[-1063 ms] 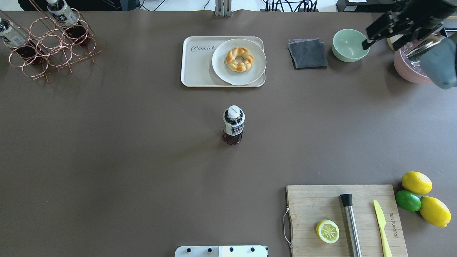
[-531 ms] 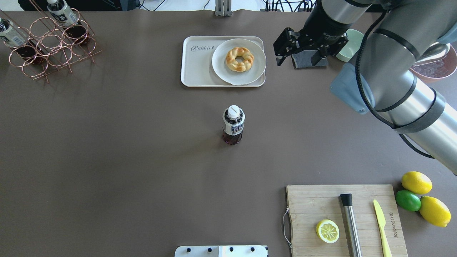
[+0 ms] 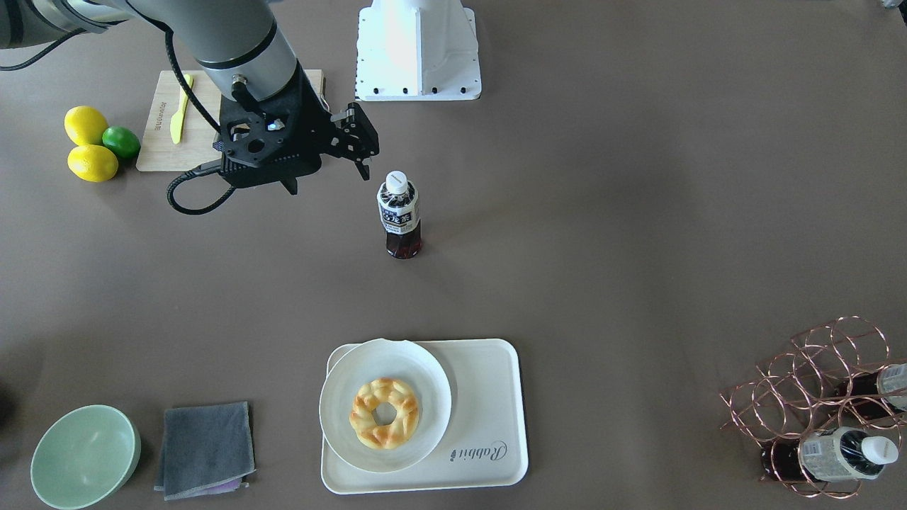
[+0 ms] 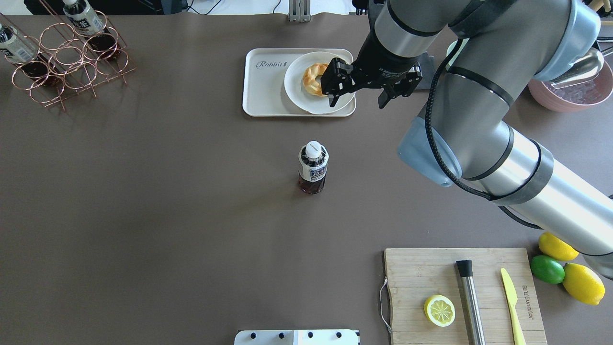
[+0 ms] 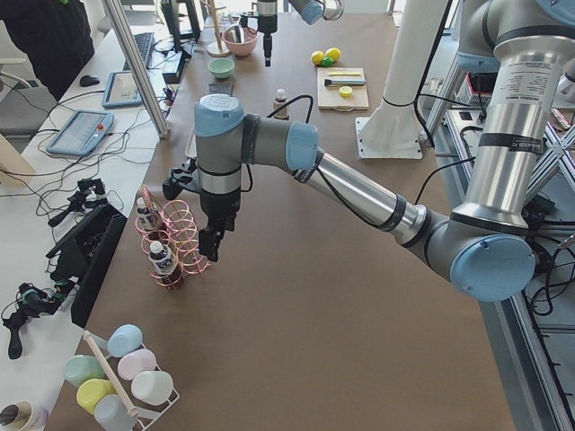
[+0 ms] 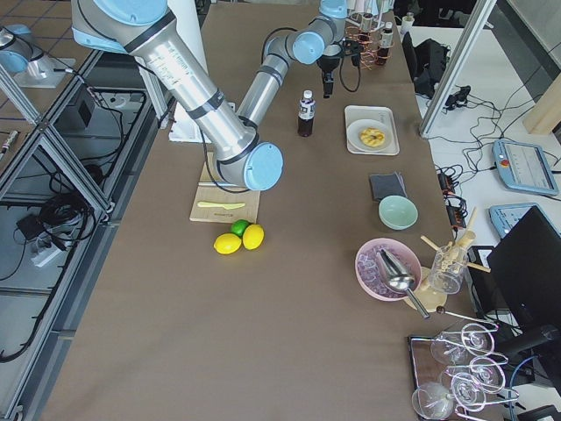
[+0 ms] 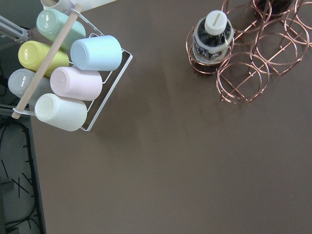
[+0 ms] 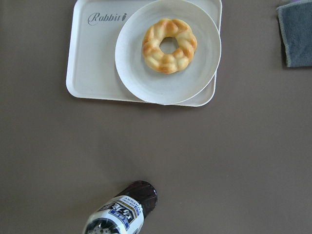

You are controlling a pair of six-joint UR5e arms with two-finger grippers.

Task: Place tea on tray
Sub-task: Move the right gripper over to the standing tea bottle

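**A:** So where are you in this? Your right gripper (image 3: 329,183) hangs in the air just upper left of the tea (image 3: 399,216) in the front view. Its jaws are spread wide with nothing in them. The bottle stands upright on the bare table, dead centre of the overhead frame, well apart from the tray (image 4: 266,91) at upper middle. I'd call this the reach-in, with the grab not yet made.

**B:** Same read here. Your left gripper (image 5: 216,244) is over by the copper wire rack (image 5: 180,235), left of centre in the left side view. I can tell from there that it's spread.

**A:** What does the next move need?

**B:** You'd drop the jaws either side of the bottle, squeeze on the label band and lift straight up. It's smooth, clear, round plastic, tall and narrow, with a white cap and dark reddish liquid. My guess is it's tippy and a bit slippery.

The tray is cream plastic with rounded corners and a raised rim. A round white plate (image 8: 195,73) with a braided ring bun (image 8: 169,45) hogs its right side in the wrist view. Aim for the bare strip at the left by the lettering, and clear the rim on the way in.
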